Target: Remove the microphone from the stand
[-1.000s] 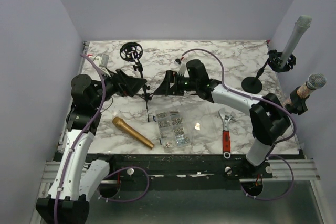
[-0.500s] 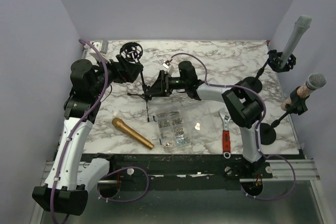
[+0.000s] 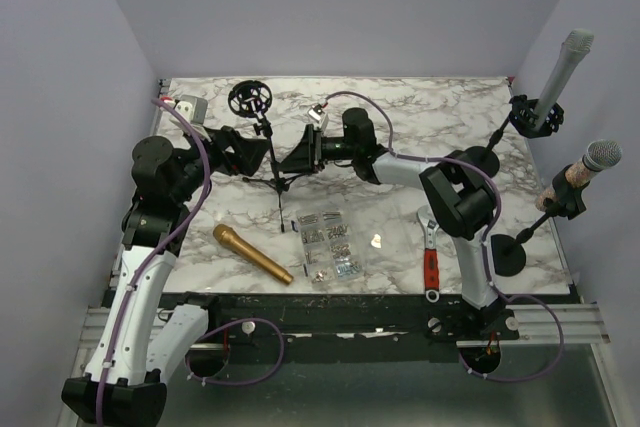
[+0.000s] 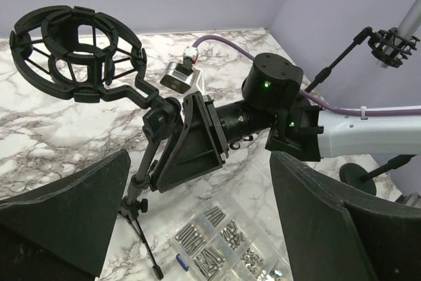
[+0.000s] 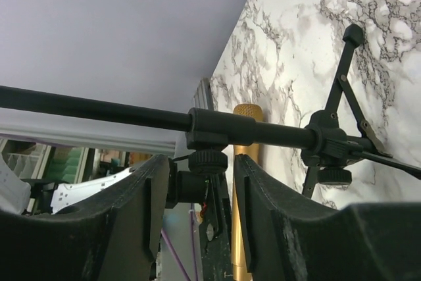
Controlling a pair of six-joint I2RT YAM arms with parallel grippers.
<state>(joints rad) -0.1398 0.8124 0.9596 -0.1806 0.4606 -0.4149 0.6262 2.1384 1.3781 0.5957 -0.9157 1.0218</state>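
Observation:
The gold microphone (image 3: 252,253) lies flat on the marble table, front left, and shows behind the jaws in the right wrist view (image 5: 245,195). The black tripod stand (image 3: 272,162) holds an empty round shock mount (image 3: 250,99), which also shows in the left wrist view (image 4: 72,44). My left gripper (image 3: 232,150) is wide open and empty just left of the stand's pole (image 4: 146,162). My right gripper (image 3: 300,157) is open just right of the pole. Its jaws stand either side of the stand's clamp knob (image 5: 207,161), with gaps on both sides.
A clear box of screws (image 3: 325,244) and a red-handled wrench (image 3: 431,257) lie front centre. Two other stands at the right edge hold a grey microphone (image 3: 565,62) and a silver-headed one (image 3: 600,155). Their round bases (image 3: 481,159) (image 3: 510,255) sit on the table.
My left gripper has stayed near the shock mount. My right arm folded in at first, and its gripper has stayed beside the stand's pole, shifting slightly.

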